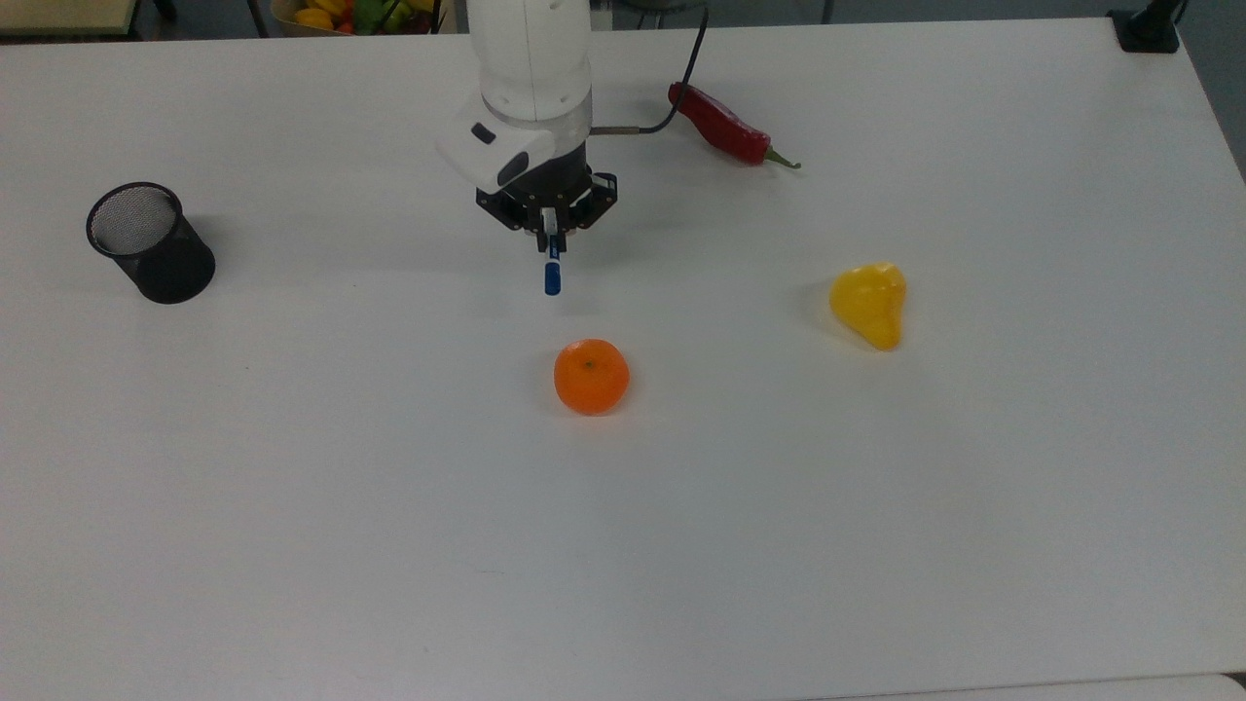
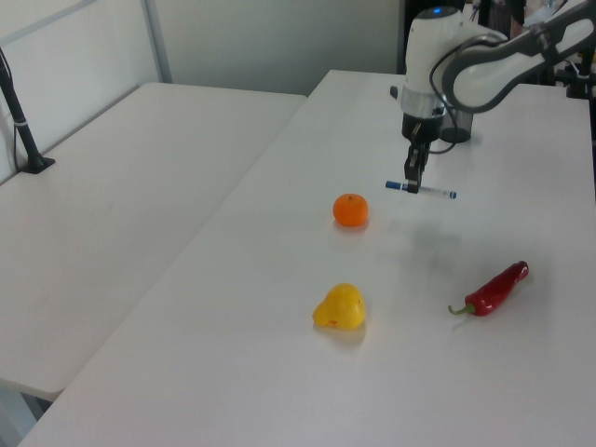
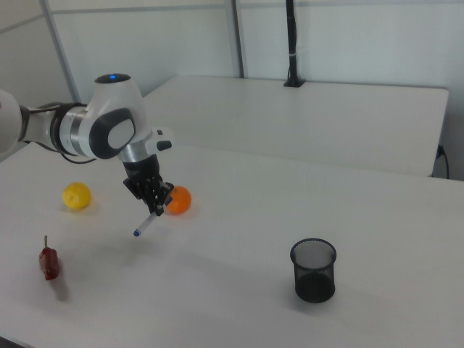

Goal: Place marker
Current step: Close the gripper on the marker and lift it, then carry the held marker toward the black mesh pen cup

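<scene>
My gripper (image 1: 551,238) is shut on the marker (image 1: 552,277), a slim white pen with a blue cap. The marker hangs in the air above the white table (image 1: 389,506), casting a faint shadow below it. In the left view the marker (image 2: 438,192) lies level in the gripper (image 2: 413,184), up and right of the orange (image 2: 351,210). In the right view the marker (image 3: 143,226) slants down to the left from the gripper (image 3: 156,211), just left of the orange (image 3: 178,200).
A black mesh cup (image 1: 151,243) stands at the top view's far left. An orange (image 1: 591,376) sits below the gripper there. A yellow pepper (image 1: 869,304) lies to the right and a red chili (image 1: 725,127) near the arm's base.
</scene>
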{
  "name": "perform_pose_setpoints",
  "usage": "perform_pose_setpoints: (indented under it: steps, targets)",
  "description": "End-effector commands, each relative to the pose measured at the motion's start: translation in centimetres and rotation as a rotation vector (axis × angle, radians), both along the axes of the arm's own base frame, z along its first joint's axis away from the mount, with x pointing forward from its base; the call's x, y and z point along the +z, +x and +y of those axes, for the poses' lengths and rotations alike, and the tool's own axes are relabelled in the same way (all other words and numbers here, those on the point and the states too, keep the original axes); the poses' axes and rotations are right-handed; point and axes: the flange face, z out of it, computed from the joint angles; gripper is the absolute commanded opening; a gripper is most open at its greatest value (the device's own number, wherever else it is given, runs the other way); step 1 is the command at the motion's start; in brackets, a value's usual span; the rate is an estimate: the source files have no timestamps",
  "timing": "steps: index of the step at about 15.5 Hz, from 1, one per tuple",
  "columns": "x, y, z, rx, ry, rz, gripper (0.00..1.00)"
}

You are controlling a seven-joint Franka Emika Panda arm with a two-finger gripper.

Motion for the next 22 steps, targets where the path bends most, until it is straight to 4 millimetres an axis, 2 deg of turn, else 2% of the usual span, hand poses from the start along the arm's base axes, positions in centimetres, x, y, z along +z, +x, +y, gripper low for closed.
perform_pose_setpoints:
  steps: [1, 5, 8, 11, 15, 20, 22]
  targets:
    - [5.1, -1.5, -1.8, -0.025, -0.001, -0.009, 0.0]
    - [9.3, -1.2, -2.5, -0.031, 0.027, -0.004, 0.0]
    - [13.5, -1.0, -3.5, -0.023, 0.061, -0.009, 0.0]
    - [16.7, -1.8, -6.0, -0.02, 0.064, -0.028, 0.0]
    - [19.6, -2.9, -11.2, -0.063, 0.058, -0.09, 0.0]
    - [20.9, -2.4, -16.6, -0.123, 0.023, -0.234, 0.0]
    - [21.5, -2.6, -20.0, -0.177, 0.002, -0.293, 0.0]
